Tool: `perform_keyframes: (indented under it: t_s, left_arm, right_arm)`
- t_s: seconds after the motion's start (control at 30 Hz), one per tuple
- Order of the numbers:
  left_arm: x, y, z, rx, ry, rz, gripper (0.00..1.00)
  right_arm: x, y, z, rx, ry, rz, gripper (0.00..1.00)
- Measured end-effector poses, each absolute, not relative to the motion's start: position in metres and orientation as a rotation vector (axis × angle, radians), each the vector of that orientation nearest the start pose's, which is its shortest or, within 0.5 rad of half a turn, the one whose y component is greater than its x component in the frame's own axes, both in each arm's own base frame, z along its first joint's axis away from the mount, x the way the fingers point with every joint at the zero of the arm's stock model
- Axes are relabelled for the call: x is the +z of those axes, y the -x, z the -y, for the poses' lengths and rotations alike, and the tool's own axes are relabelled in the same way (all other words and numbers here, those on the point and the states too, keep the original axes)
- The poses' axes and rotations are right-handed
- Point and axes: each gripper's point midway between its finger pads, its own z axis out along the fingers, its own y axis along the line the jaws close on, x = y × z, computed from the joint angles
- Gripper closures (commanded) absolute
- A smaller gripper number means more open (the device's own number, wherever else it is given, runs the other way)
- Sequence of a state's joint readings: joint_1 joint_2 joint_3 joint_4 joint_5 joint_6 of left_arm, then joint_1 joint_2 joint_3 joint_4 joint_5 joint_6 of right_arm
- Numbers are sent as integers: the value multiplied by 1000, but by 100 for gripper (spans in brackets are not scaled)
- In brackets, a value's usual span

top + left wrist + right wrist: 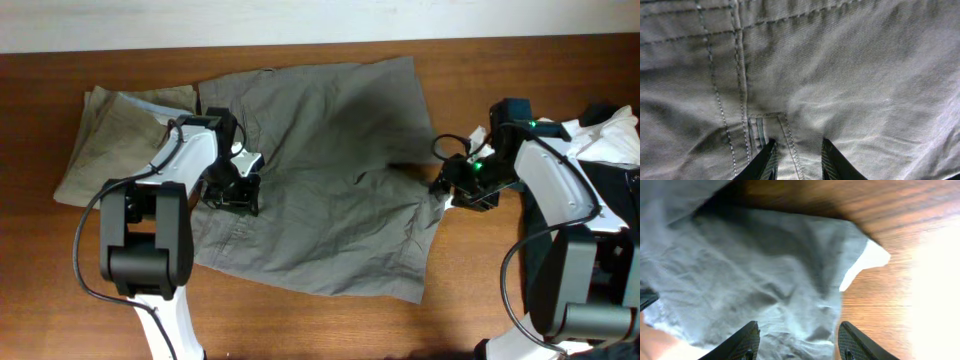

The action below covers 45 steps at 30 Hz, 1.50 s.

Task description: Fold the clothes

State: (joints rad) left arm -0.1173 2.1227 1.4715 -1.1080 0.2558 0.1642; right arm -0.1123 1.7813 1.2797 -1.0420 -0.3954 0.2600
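Across the brown wooden tabletop [330,335] a pair of grey-green shorts [330,170] is lying spread out flat and unfolded, taking up most of the middle, with the waistband toward the left side and the leg openings toward the right. Beside the shorts, at the far left, a tan garment [110,140] is resting in a loose fold, its edge just touching the shorts. Over at the right edge a heap of white and dark clothes [612,135] is sitting partly behind the right arm.

Both arms are reaching in from the near side. The left end effector [232,188] is pressing down on the shorts near the waistband. From its wrist camera, its fingers [765,162] are standing a modest way apart on the cloth, straddling a stitched seam and what looks like a belt loop, with nothing pinched between them.

The right end effector [462,190] is hovering at the right-hand edge of the shorts, near a leg hem. In its own camera the fingers [747,340] are spread wide over rumpled fabric, gripping nothing, and a small white patch of lining [867,262] is poking out past the hem onto bare wood.
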Motion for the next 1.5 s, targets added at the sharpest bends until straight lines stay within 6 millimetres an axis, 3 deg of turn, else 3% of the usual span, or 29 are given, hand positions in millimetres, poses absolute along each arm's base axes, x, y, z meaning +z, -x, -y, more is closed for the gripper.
perform_keyframes:
  t_s: [0.1, 0.27, 0.3, 0.33, 0.37, 0.5, 0.57, 0.6, 0.7, 0.8, 0.87, 0.93, 1.07, 1.2, 1.23, 1.27, 1.3, 1.37, 1.4, 1.5]
  left_arm:
    - [2, -338, 84, -434, -421, -3263, 70]
    - [1, -338, 84, -434, -421, -3259, 70]
    - [1, -338, 84, -434, -421, -3259, 69]
    - [1, -338, 84, -434, -421, -3258, 69]
    - [1, -338, 84, -434, -422, -3257, 69]
    - [1, -338, 84, -434, -421, -3257, 69]
    - [1, -338, 84, -434, -421, -3257, 69]
    - [1, -338, 84, -434, -421, -3257, 69]
    - [1, -338, 84, -434, -422, -3256, 69]
    - [1, -338, 84, -435, -421, -3256, 68]
    - [2, -338, 84, -439, -420, -3256, 67]
    - [2, -338, 84, -440, -420, -3256, 64]
    - [2, -338, 86, -450, -420, -3254, 64]
    - [2, -338, 86, -455, -419, -3254, 63]
    - [2, -338, 86, -455, -419, -3254, 64]
    - [2, -338, 86, -457, -418, -3254, 63]
    - [2, -338, 86, -458, -418, -3254, 63]
    - [2, -338, 86, -458, -418, -3253, 64]
    - [2, -338, 86, -457, -418, -3254, 64]
    - [2, -338, 86, -458, -418, -3253, 63]
  right_arm:
    - [48, -313, -29, 610, -628, -3066, 47]
    - [15, -312, -46, 775, -659, -2967, 47]
    - [15, -325, -52, 842, -612, -2884, 51]
    - [18, -337, -60, 930, -559, -2802, 62]
    - [20, -340, -65, 979, -541, -2774, 68]
    - [45, -358, -86, 1209, -406, -2609, 74]
    - [59, -364, -96, 1317, -331, -2530, 68]
    - [65, -365, -100, 1357, -291, -2501, 58]
    - [59, -356, -94, 1365, -389, -2549, 57]
    - [57, -353, -65, 1364, -552, -2539, 56]
    - [54, -345, -33, 1372, -730, -2514, 56]
    - [57, -344, -23, 1395, -746, -2478, 55]
    - [58, -343, -41, 1400, -631, -2508, 47]
    - [32, -333, -65, 1192, -587, -2708, 46]
    - [32, -340, -76, 1175, -510, -2698, 51]
    - [36, -347, -84, 1176, -446, -2670, 64]
    - [39, -353, -91, 1186, -396, -2643, 69]
    - [48, -364, -99, 1216, -317, -2576, 70]
    - [52, -369, -100, 1219, -291, -2549, 64]
    - [54, -375, -92, 1195, -280, -2518, 62]
